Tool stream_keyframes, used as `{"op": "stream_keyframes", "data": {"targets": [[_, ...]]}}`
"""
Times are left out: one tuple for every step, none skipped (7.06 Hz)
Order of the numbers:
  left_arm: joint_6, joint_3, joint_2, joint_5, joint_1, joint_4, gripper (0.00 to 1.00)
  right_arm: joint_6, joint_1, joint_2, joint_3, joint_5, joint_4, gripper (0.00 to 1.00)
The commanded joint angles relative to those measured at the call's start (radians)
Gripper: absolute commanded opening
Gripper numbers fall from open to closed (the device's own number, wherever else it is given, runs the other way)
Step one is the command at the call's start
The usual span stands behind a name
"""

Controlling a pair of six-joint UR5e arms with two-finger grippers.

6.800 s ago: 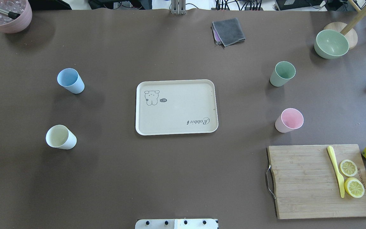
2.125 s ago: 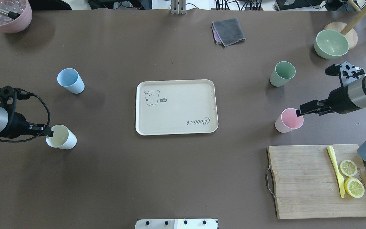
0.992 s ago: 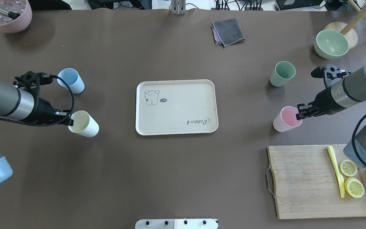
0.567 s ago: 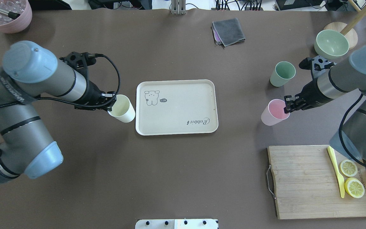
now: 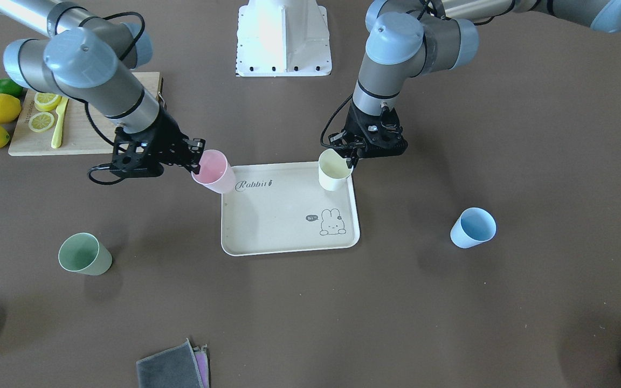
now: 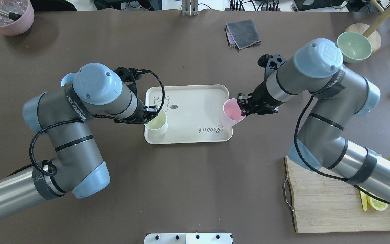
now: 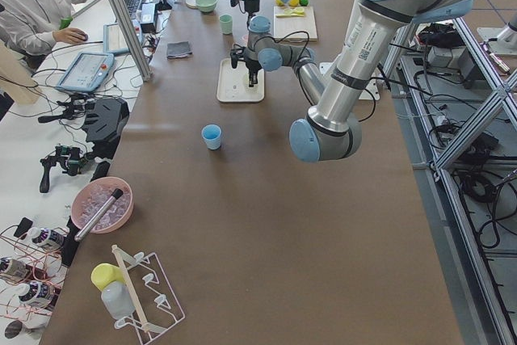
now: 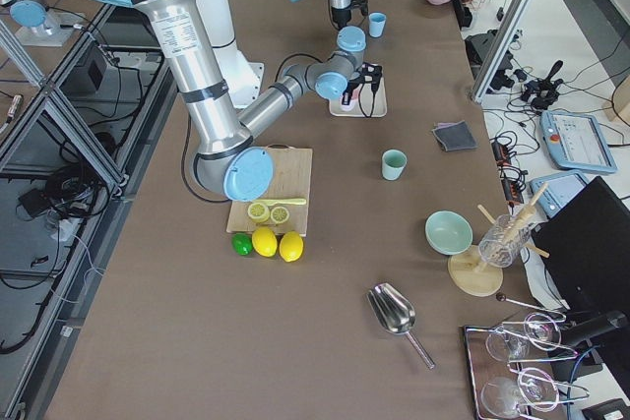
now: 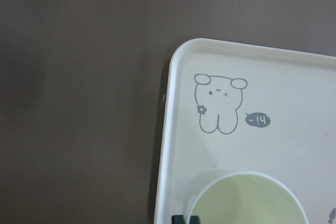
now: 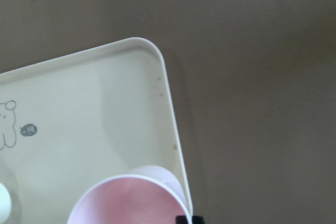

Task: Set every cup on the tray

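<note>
left pincer (image 6: 151,114) clamped on cream cup (image 6: 156,123) rim, upright just inside the tray (image 6: 191,101) corner — right pincer (image 6: 244,105) grips pink cup (image 6: 231,113), tilted across the opposite rim. We'd nudge pink inboard, then lower both; blue cup (image 5: 472,227), green cup (image 5: 83,254) sit empty on worktop (image 5: 289,323), well apart

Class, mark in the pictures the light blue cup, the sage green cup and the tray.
light blue cup (image 5: 473,227): exterior front-facing view, inside its open mouth.
sage green cup (image 5: 81,254): exterior front-facing view, inside its open mouth.
tray (image 5: 281,215): exterior front-facing view, bare floor near its middle.
</note>
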Motion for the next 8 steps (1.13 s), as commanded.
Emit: {"op": "stream_keyframes", "data": {"targets": [[0.001, 0.017, -0.001, 0.002, 0.006, -0.016, 0.13, 0.059, -0.071, 0.057, -0.039, -0.076, -0.001, 0.00], [0.013, 0.006, 0.004, 0.002, 0.003, -0.016, 0.97, 0.059, -0.093, 0.057, -0.048, -0.118, -0.001, 0.00], [0.054, -0.012, 0.007, -0.007, -0.030, -0.006, 0.98, 0.059, -0.093, 0.060, -0.051, -0.120, -0.001, 0.53], [0.202, -0.037, 0.034, -0.040, -0.099, 0.010, 0.98, 0.059, -0.093, 0.060, -0.048, -0.122, -0.001, 1.00], [0.336, -0.064, 0.099, -0.126, -0.200, 0.028, 0.98, 0.059, -0.084, 0.058, -0.036, -0.117, -0.001, 1.00], [0.489, -0.062, 0.163, -0.186, -0.301, 0.028, 0.98, 0.058, -0.050, 0.051, -0.005, -0.099, -0.027, 1.00], [0.627, -0.054, 0.221, -0.200, -0.382, 0.030, 0.98, 0.040, 0.021, 0.048, 0.036, -0.032, -0.118, 1.00], [0.686, -0.010, 0.239, -0.217, -0.433, 0.019, 0.98, -0.023, 0.109, 0.037, 0.049, 0.032, -0.160, 1.00]]}}
